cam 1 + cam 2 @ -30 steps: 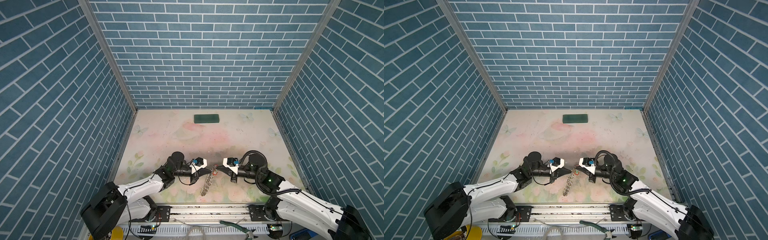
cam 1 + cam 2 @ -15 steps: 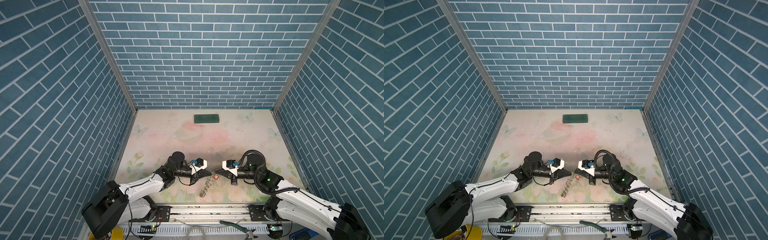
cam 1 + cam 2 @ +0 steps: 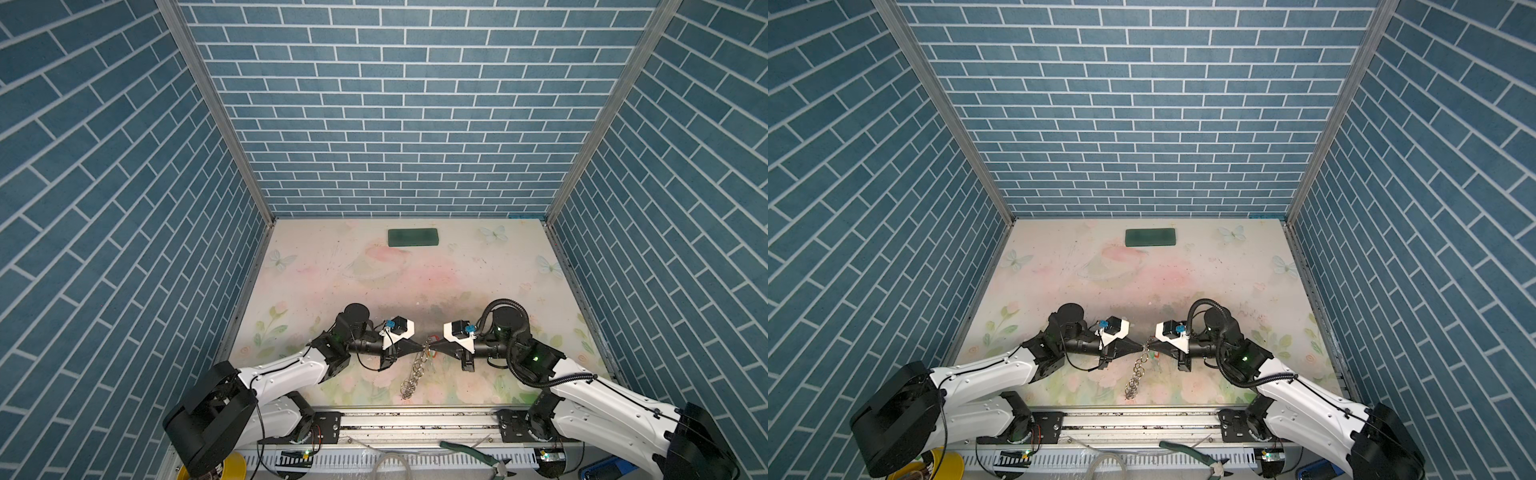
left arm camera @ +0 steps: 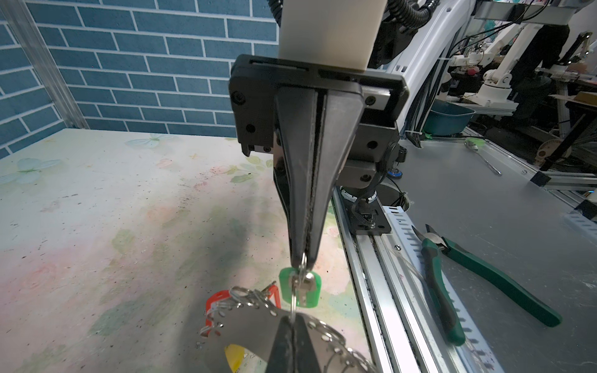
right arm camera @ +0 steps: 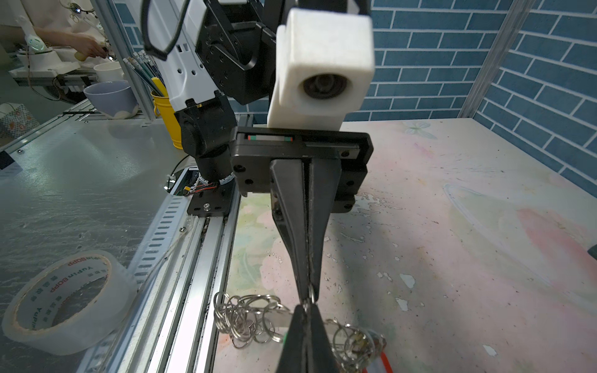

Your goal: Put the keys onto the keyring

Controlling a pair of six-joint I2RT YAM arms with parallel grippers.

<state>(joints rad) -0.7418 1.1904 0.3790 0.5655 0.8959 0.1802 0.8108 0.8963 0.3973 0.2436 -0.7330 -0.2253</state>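
Observation:
Near the table's front edge, in both top views, my left gripper (image 3: 422,346) (image 3: 1142,345) and right gripper (image 3: 432,345) (image 3: 1151,344) meet tip to tip. The keyring (image 3: 413,375) (image 3: 1135,376), a grey hoop (image 4: 245,326) fringed with split rings (image 5: 245,319), hangs from them towards the front. In the left wrist view my left gripper (image 4: 292,319) is shut on one split ring at the hoop's edge. My right gripper (image 4: 303,263) (image 5: 305,305) is shut on the same ring's other end. A green-tagged key (image 4: 300,287) hangs on that ring. A red tag (image 4: 218,297) and a yellow tag (image 4: 237,353) show behind the hoop.
A dark green block (image 3: 413,238) (image 3: 1150,237) lies at the back of the table. The metal rail (image 3: 415,417) runs along the front edge, with green-handled pliers (image 4: 478,268) beyond it. A tape roll (image 5: 61,300) and a yellow cup (image 5: 166,113) sit off the table.
My right gripper has dropped slightly and levelled, so its tips now meet the left gripper's. The hanging keyring has barely moved.

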